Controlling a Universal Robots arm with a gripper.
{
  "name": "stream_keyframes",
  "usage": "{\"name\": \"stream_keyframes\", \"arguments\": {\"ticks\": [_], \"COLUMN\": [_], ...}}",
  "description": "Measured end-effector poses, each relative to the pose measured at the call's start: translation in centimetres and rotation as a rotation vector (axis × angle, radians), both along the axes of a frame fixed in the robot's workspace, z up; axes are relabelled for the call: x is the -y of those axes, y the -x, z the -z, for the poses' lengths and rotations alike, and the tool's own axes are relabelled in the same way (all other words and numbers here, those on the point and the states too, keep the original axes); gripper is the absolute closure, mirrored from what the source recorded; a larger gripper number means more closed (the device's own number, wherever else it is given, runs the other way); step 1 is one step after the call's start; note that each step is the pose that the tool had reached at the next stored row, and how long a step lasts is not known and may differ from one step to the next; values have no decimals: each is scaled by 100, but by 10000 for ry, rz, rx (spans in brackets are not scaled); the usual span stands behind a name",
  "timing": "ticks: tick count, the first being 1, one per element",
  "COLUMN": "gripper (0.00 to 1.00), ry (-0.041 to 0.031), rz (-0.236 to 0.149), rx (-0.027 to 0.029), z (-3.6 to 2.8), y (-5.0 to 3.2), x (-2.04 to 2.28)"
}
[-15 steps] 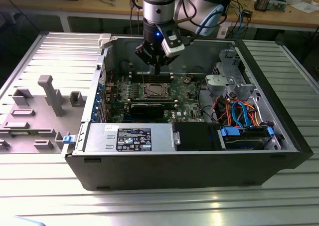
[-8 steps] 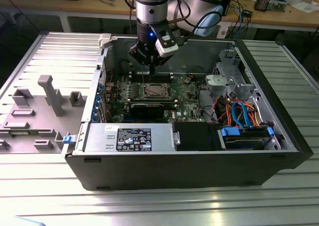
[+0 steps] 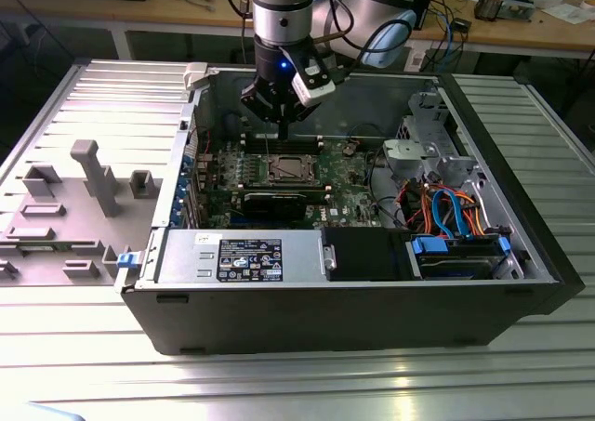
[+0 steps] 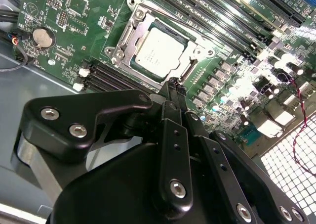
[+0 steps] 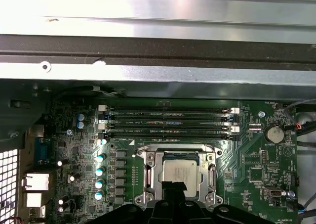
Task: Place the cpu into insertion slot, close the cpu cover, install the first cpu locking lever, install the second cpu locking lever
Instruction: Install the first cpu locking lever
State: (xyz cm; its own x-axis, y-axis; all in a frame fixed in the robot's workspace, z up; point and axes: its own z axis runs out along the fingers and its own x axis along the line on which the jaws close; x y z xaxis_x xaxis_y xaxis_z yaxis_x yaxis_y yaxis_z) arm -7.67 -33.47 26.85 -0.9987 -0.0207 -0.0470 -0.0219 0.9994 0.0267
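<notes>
Since the cpu (image 4: 159,52) already lies flat in its socket with the cpu cover (image 4: 124,37) folded down around it, the work looks to stand at the locking levers. Well off to the exterior view's left of the gripper (image 4: 172,84) lies one grey moulded panel (image 3: 121,114). Nearer the gripper, on that side and lower, sits one power supply box (image 3: 244,256). The gripper hangs over the motherboard (image 5: 247,164), its fingers (image 4: 173,130) pressed together with nothing seen between them and the tips just above the socket edge nearest the tool. One wire lever (image 4: 173,26) runs along the cover's edge farthest from the tips. Whether it is latched I cannot tell, and I cannot make out a second. Seating a lever, I judge, calls for a push down and sideways under its catch. Beyond the socket from the tool run four memory slots (image 5: 168,122), with one coin cell (image 5: 270,133) off to the side. To the exterior view's right of the gripper stands one drive cage (image 3: 423,151).
</notes>
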Motion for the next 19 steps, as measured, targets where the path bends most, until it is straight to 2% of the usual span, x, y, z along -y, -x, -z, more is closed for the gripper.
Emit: {"name": "stream_keyframes", "arguments": {"ticks": [12,15,19], "gripper": [89,89,89], "ry": [-2,-1,-2], "rz": [3,-2,0], "rx": [0,0,0], "z": [0,1,11], "y": [14,98,275], "x": [0,0,0]}}
